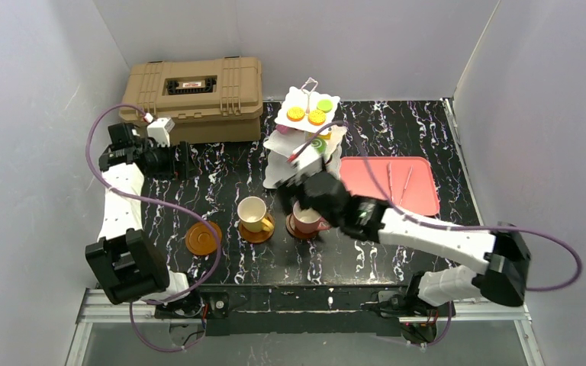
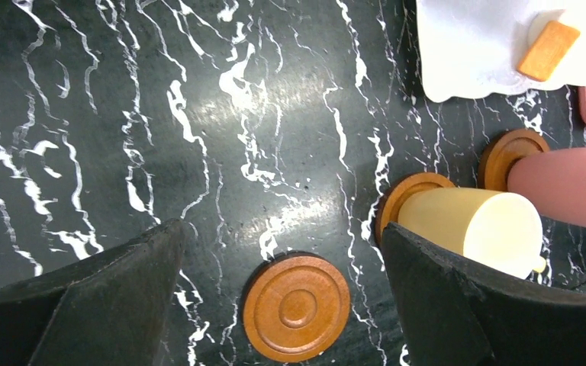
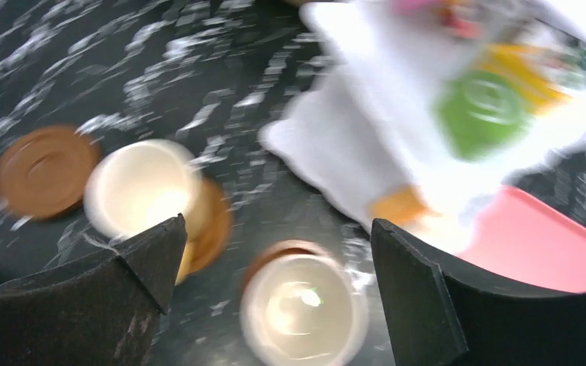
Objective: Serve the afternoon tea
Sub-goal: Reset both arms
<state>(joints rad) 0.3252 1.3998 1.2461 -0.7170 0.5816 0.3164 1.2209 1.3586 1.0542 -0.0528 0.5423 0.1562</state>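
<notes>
Above the upright pink cup (image 1: 305,219), mouth up, the right fingers (image 3: 420,290) gape wide, holding nothing; the left fingers (image 2: 122,297), equally wide, hang over a bare brown saucer (image 2: 296,307); the yellow cup (image 1: 252,213) stands between; behind, the white tiered stand (image 1: 305,137) rises vertically from the glossy, white-veined black desk (image 1: 229,175); plain pale walls (image 1: 30,76) enclose it.
</notes>
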